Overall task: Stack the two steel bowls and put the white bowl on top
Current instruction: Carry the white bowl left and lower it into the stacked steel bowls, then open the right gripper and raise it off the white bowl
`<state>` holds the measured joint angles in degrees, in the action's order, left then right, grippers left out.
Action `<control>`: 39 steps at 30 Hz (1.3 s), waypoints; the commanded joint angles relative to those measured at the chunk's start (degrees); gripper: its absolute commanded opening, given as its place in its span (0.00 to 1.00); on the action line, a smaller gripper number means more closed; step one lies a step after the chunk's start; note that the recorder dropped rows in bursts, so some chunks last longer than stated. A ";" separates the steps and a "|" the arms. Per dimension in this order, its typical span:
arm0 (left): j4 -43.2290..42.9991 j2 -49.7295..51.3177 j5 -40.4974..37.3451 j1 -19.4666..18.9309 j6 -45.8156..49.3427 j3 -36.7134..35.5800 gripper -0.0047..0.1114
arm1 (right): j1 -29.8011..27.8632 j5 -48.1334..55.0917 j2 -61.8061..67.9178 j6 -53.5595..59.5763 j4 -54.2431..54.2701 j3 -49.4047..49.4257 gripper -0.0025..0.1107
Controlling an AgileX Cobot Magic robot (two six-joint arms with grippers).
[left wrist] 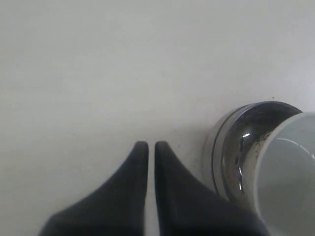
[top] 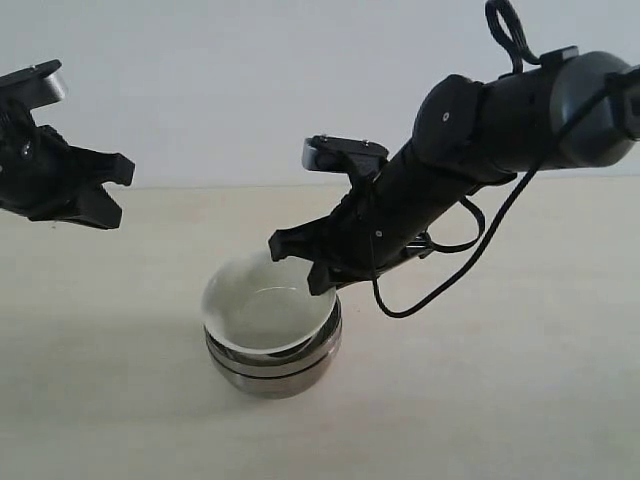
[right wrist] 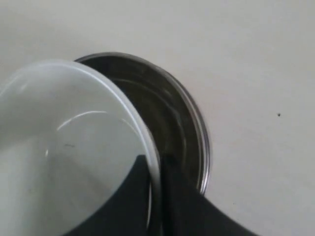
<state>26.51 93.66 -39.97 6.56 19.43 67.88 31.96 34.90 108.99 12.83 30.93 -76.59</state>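
Lab-like test bench: bare beige tabletop, plain white wall.

Soft, even light washes the pale table, bright and nearly shadowless; only a faint, smeared shadow hugs the base of the steel bowls. Small white glints sit on their dark inner wall, and thin curved highlights on the white bowl. Up close, the left gripper and right gripper blur into featureless black. The exterior view is slightly soft.
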 commanded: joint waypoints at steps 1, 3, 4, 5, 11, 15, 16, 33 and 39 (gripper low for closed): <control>0.69 -0.62 0.14 -0.19 0.75 -0.21 0.08 | -0.07 -0.89 -0.34 -0.24 -0.39 -0.03 0.02; 0.69 -0.62 0.14 -0.19 0.75 -0.21 0.08 | -0.07 -0.89 -0.34 -0.24 -0.39 -0.03 0.02; 0.69 -0.62 0.14 -0.19 0.75 -0.21 0.08 | -0.07 -0.74 -0.34 -0.24 -0.39 -0.03 0.02; 0.69 -0.62 0.14 -0.19 0.75 -0.21 0.08 | -0.07 -0.49 -0.34 -0.24 -0.39 -0.03 0.02; 0.84 -0.62 0.14 -0.19 0.75 -0.21 0.08 | -0.07 -0.57 -0.34 -1.04 -0.39 -0.03 0.02; 0.98 -0.62 0.14 -0.19 0.75 -0.21 0.08 | -0.07 -0.78 -0.34 -1.73 -0.39 -0.03 0.02; 1.09 -0.62 0.14 -0.19 0.75 -0.21 0.08 | -0.07 -0.78 -0.10 -1.76 -0.39 -0.03 0.02; 1.09 -0.62 -0.43 -0.19 1.13 -0.21 0.08 | -0.07 -2.27 0.52 -1.36 0.05 -0.15 0.36; 1.09 -0.62 -0.33 -0.19 1.13 -0.21 0.08 | -0.07 -0.60 -1.79 -0.51 -0.19 -0.15 0.08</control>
<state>26.98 93.66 -40.10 6.56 20.19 67.88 31.96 33.36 108.91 11.51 31.20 -76.59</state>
